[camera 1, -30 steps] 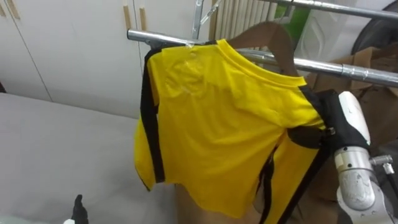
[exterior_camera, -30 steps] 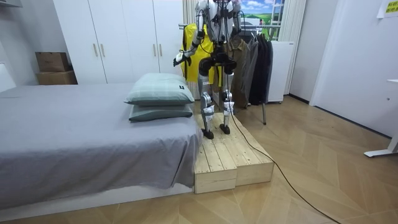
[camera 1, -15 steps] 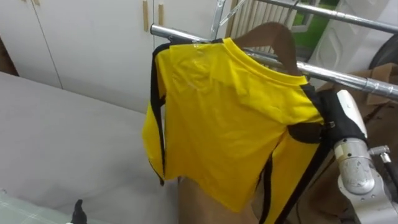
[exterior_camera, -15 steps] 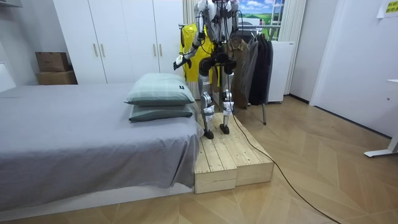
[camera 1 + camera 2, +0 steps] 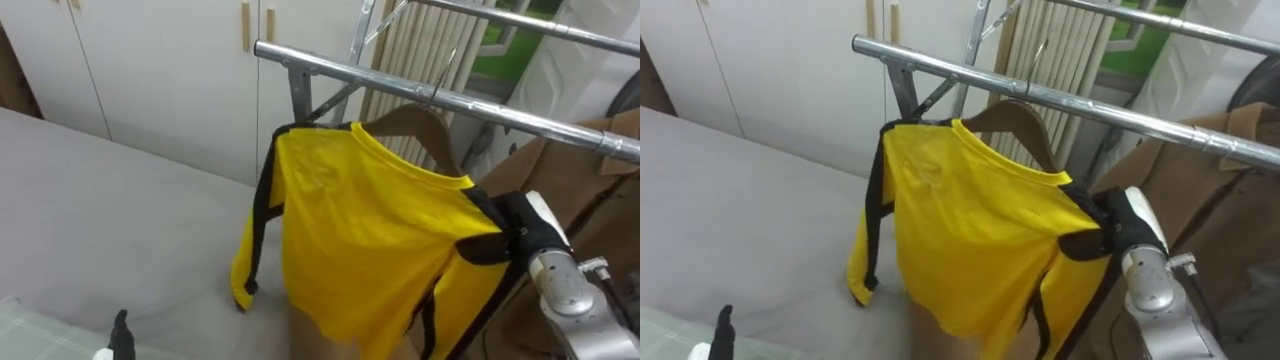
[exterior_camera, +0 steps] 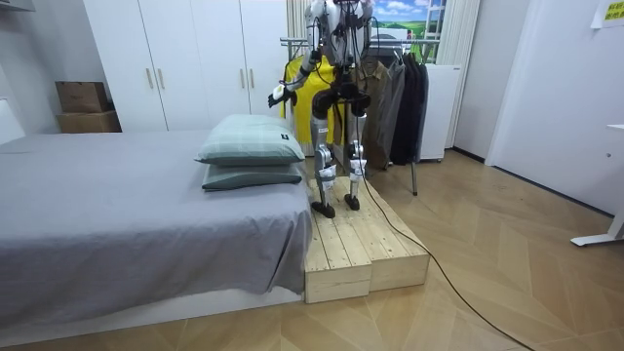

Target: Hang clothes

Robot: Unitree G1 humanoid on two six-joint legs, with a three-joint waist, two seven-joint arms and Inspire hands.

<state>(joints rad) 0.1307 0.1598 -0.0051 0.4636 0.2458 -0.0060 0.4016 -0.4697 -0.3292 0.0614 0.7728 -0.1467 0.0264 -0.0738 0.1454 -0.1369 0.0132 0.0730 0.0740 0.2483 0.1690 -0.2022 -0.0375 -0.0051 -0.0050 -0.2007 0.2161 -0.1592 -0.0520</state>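
Matt yellow cloth shirt (image 5: 370, 240), wooden hanger (image 5: 415, 125), shiny metal rail (image 5: 540, 120)

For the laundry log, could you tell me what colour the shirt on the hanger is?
The shirt is yellow with black trim, clearest in left eye view.

Bedroom in home. Grey-covered bed (image 6: 117, 214) fills left side, two pillows (image 6: 252, 151) stacked at its far end. White wardrobe (image 6: 185, 58) along far wall. Metal clothes rail (image 5: 450, 100) beyond bed, dark coats (image 6: 395, 97) hanging. Parquet floor (image 6: 507, 263) on right.
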